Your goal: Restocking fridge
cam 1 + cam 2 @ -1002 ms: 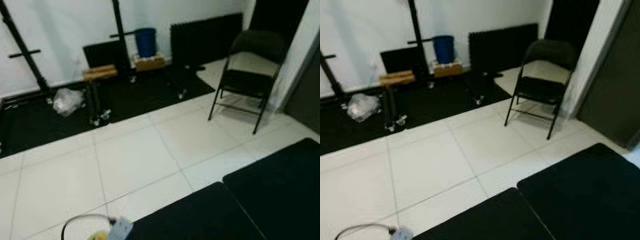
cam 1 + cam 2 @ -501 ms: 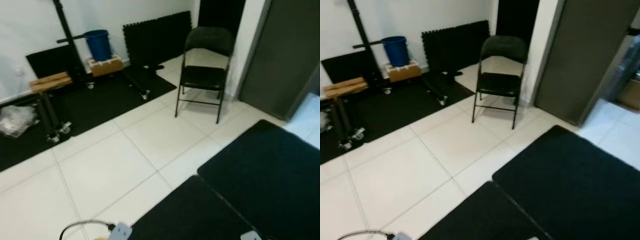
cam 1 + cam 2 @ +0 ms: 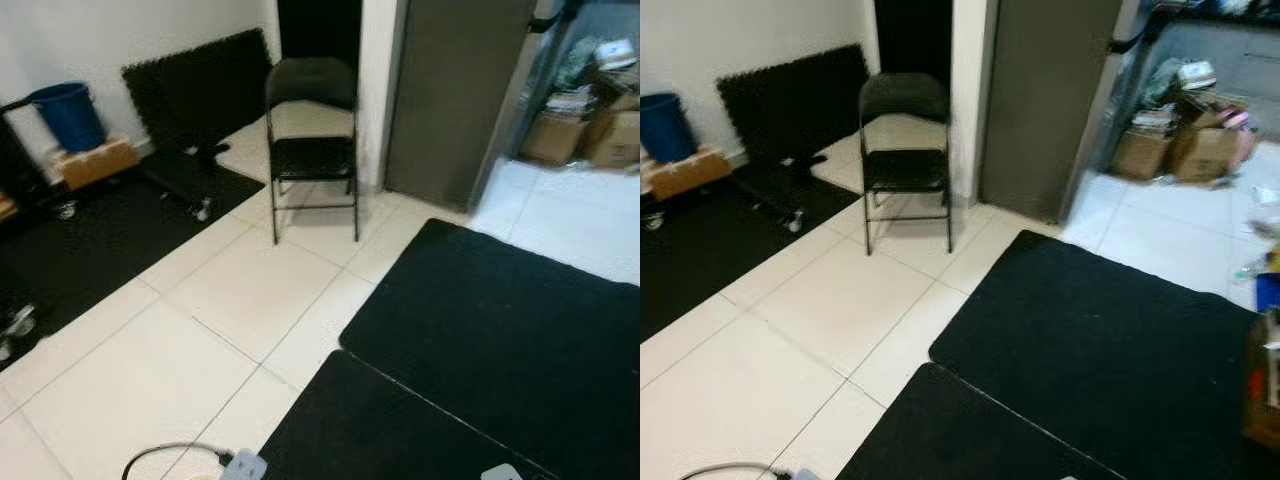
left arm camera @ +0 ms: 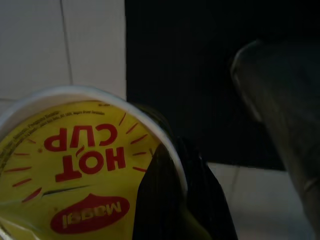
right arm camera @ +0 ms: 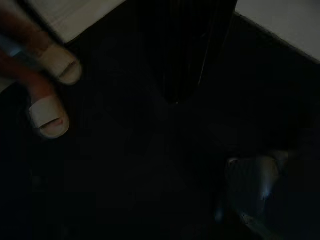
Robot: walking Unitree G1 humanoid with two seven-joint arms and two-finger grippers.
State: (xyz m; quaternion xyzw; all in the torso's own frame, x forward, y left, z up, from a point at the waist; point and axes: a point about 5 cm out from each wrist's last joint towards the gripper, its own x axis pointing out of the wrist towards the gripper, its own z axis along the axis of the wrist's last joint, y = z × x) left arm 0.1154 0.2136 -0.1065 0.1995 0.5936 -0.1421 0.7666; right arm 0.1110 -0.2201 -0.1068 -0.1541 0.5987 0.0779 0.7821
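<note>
Two black ribbed mats (image 3: 480, 330) lie edge to edge on glossy white floor tiles (image 3: 250, 300), their surfaces coarse and matte. Beyond them a black folding chair (image 3: 312, 140) with thin tubular legs stands by a tall grey panel (image 3: 450, 90). Crumpled cardboard boxes (image 3: 1180, 145) sit past the panel, and a round blue bucket (image 3: 65, 112) rests on a wooden block at the far left.

In the left wrist view, the left gripper (image 4: 182, 200) is closed on a round noodle cup (image 4: 75, 165) with a yellow foil lid, red lettering and a white rim; one black finger (image 4: 165, 200) presses its edge. The right wrist view is very dark: a person's feet in pale sandals (image 5: 50, 95) stand on a mat, and whether the right gripper is open cannot be told.
</note>
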